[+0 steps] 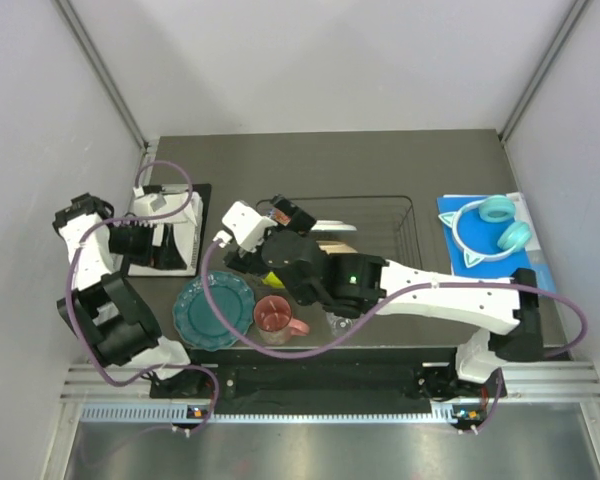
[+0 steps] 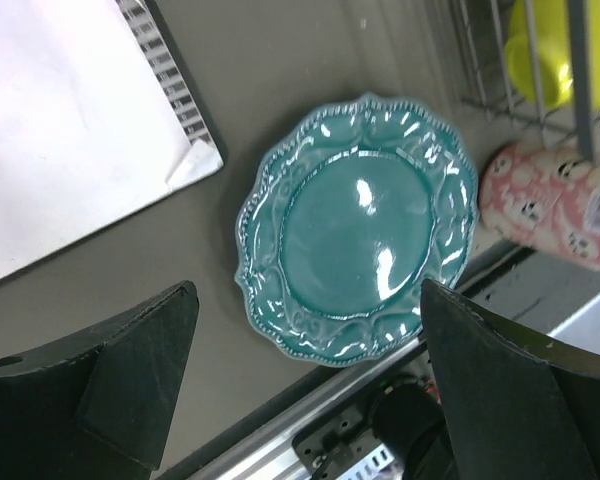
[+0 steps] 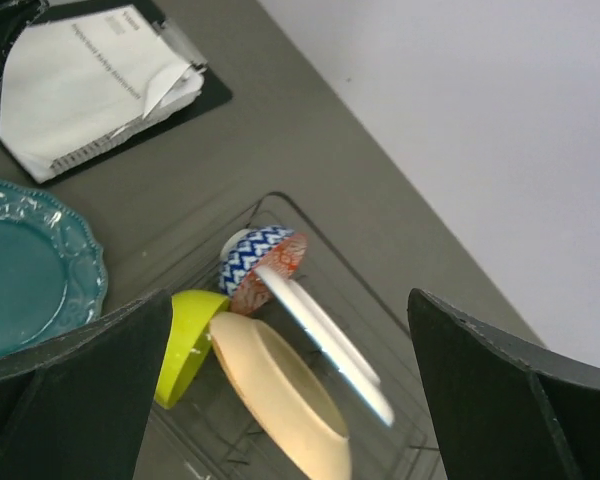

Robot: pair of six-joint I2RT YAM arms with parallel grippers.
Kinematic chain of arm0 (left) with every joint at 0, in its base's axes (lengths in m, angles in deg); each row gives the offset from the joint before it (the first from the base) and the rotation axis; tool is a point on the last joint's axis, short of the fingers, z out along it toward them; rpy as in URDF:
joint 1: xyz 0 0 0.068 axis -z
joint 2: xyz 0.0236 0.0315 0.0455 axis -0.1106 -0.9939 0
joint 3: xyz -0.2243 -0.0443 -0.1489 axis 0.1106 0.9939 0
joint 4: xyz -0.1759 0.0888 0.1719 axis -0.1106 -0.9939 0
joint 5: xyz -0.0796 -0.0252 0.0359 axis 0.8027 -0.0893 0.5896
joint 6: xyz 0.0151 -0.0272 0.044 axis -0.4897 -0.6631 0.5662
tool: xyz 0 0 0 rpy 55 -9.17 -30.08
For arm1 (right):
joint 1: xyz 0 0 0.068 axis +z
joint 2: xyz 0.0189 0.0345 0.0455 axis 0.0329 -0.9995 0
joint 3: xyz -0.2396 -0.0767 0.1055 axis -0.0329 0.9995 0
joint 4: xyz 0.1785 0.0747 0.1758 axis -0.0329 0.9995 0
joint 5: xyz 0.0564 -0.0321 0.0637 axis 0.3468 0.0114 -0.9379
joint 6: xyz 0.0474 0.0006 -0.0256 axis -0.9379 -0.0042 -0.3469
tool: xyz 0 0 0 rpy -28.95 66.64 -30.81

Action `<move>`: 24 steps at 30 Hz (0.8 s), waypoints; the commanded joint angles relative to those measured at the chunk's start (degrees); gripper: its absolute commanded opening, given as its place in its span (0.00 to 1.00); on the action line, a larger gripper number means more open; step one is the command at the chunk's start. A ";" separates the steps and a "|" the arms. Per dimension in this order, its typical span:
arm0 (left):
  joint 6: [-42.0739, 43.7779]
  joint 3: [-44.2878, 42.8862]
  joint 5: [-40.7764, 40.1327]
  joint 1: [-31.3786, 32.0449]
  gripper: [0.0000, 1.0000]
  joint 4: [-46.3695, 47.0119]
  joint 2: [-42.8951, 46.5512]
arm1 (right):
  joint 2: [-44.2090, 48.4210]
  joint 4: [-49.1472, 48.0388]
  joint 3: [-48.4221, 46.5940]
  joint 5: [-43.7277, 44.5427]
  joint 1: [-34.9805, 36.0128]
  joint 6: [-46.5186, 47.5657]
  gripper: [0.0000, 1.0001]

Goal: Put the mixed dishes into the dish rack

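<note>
Between the spread black fingers of the right claw [image 3: 290, 298], which pinch nothing, the right wrist view looks down into the low rectangular dish rack of thin dark wire [image 1: 408, 238]. At the middle of that frame a small bowl with a blue-and-white zigzag pattern [image 3: 260, 258] lies tipped on its side in the rack. A white plate [image 3: 330, 345] stands on edge just below it, blurred, so any pattern on it cannot be made out. Lower still a peach-coloured plate [image 3: 280, 395] also stands on edge, and a lime-green bowl [image 3: 185, 340] lies on its side close against the peach plate at lower left. The left claw [image 2: 308, 290] likewise has its fingers spread wide and empty. It points towards a glossy teal plate with a scalloped, beaded rim [image 2: 360, 225], which lies flat on the dark grey table [image 1: 310, 160] outside the rack, near the table's front edge. A pink mug with a pale print [image 2: 550, 205] stands on the table just beside that plate, at the right of the left wrist frame, between the plate and the rack. A black clipboard holding white paper [image 2: 60, 130] fills the upper left of that frame, apart from the plate. Turquoise headphones [image 1: 495, 225] lie at the far right of the top view, beyond the rack.
</note>
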 commanded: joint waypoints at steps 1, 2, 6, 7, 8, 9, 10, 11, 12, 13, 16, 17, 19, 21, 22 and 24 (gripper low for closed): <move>11.45 2.81 1.10 -1.25 0.96 -10.30 -4.12 | -1.48 4.83 -3.07 -6.20 -2.73 -8.36 1.00; 12.94 4.03 0.66 -1.25 0.96 -10.39 -6.04 | 0.01 4.21 -2.37 -6.81 -3.34 -9.50 1.00; 14.45 5.62 -1.62 -1.60 0.95 -9.70 -10.89 | 5.02 0.78 3.08 -7.44 -4.66 -11.18 1.00; 14.54 5.97 -1.98 -1.69 0.95 -9.25 -12.46 | 5.99 -0.18 5.00 -6.31 -4.66 -11.44 1.00; 14.01 6.15 -2.24 -1.78 0.95 -8.55 -13.09 | 7.82 -0.71 5.98 -5.77 -5.01 -11.62 1.00; 13.57 6.41 -2.59 -2.04 0.95 -6.81 -13.79 | 8.80 -1.33 6.86 -5.16 -5.02 -11.79 1.00; 13.31 6.85 -3.29 -2.13 0.95 -6.01 -15.19 | 9.85 -2.46 8.35 -4.28 -5.19 -12.05 1.00; 12.87 7.12 -3.47 -2.30 0.95 -5.39 -15.81 | 11.69 -3.17 9.15 -3.84 -5.28 -12.14 1.00; 12.78 7.29 -3.47 -2.13 0.94 -5.12 -16.60 | 12.67 -4.05 9.94 -3.40 -5.37 -12.14 1.00; 12.52 7.73 -3.30 -2.13 0.94 -4.08 -17.92 | 13.37 -4.67 11.34 -2.87 -5.45 -12.14 1.00; 11.64 8.96 -3.82 -2.13 0.93 -1.70 -20.12 | 15.48 -5.73 12.49 -2.34 -6.42 -12.58 1.00; 11.55 9.31 -4.00 -2.13 0.93 -1.26 -20.65 | 16.01 -5.64 12.76 -2.25 -6.68 -12.76 1.00; 11.72 10.19 -4.00 -2.04 0.91 -0.81 -22.23 | 16.28 -5.64 13.46 -2.34 -7.56 -13.02 1.00; 11.99 10.46 -3.47 -1.60 0.86 -0.99 -23.55 | 16.28 -5.37 13.90 -2.16 -7.91 -13.46 1.00; 12.07 10.63 -3.47 -1.43 0.85 -1.16 -24.95 | 16.28 -5.11 13.90 -2.16 -8.44 -13.99 1.00; 13.65 10.90 -2.68 -0.99 0.83 -2.30 -26.19 | 15.93 -4.59 13.90 -2.51 -8.79 -14.43 1.00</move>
